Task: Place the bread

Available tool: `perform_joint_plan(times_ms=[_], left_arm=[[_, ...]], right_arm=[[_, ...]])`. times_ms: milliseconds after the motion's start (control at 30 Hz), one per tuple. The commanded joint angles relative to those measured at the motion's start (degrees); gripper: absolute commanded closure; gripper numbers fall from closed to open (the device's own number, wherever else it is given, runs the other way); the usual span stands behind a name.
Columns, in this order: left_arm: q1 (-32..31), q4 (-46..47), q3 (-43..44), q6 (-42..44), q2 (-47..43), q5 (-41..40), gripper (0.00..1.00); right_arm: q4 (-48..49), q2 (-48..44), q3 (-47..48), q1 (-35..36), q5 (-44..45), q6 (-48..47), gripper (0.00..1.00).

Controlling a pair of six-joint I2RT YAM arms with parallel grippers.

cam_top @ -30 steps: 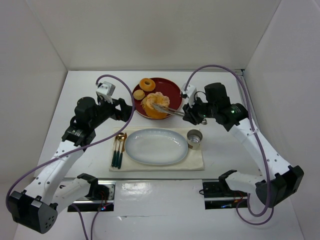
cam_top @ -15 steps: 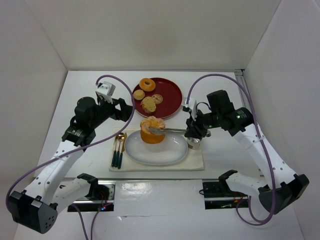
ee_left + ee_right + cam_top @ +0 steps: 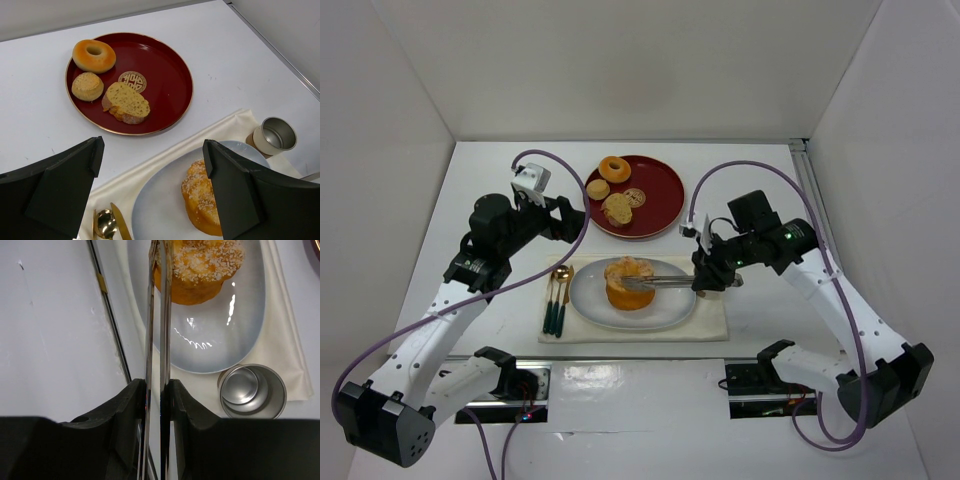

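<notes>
The bread (image 3: 629, 283), round and orange-golden with a sugared lobed top, sits on the pale blue oval plate (image 3: 590, 302). It also shows in the left wrist view (image 3: 202, 202) and the right wrist view (image 3: 200, 265). My right gripper (image 3: 705, 278) (image 3: 157, 385) is shut on metal tongs (image 3: 665, 283) (image 3: 157, 330). The tongs' tips reach the bread's top edge, their blades close together. My left gripper (image 3: 567, 216) (image 3: 152, 150) is open and empty, above the table to the left of the red tray.
A red tray (image 3: 665, 190) (image 3: 170, 95) behind the plate holds a ring donut (image 3: 93, 55), a small tan bun (image 3: 87, 86) and a bread slice (image 3: 125, 102). A metal cup (image 3: 252, 391) (image 3: 274, 135) stands right of the plate on the white napkin (image 3: 710, 322). Gold cutlery (image 3: 558, 295) lies to the left.
My right gripper carried the bread in the tongs from the red tray toward me and lowered it onto the blue plate. The left arm has not moved.
</notes>
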Motion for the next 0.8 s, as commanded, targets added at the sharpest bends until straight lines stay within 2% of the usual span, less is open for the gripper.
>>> perform_joint_plan(times_ms=[0, 433, 767], left_arm=[[-0.3, 2.0, -0.1, 0.8, -0.6, 0.0, 0.00], [-0.3, 2.0, -0.1, 0.8, -1.2, 0.0, 0.00], [-0.3, 2.0, -0.1, 0.8, -1.2, 0.0, 0.00]], right_arm=[[1.4, 0.4, 0.1, 0.9, -1.9, -0.9, 1.00], [1.9, 2.8, -0.4, 3.0, 1.6, 0.1, 0.99], [0.9, 3.4, 0.1, 3.5, 2.7, 0.1, 0.80]])
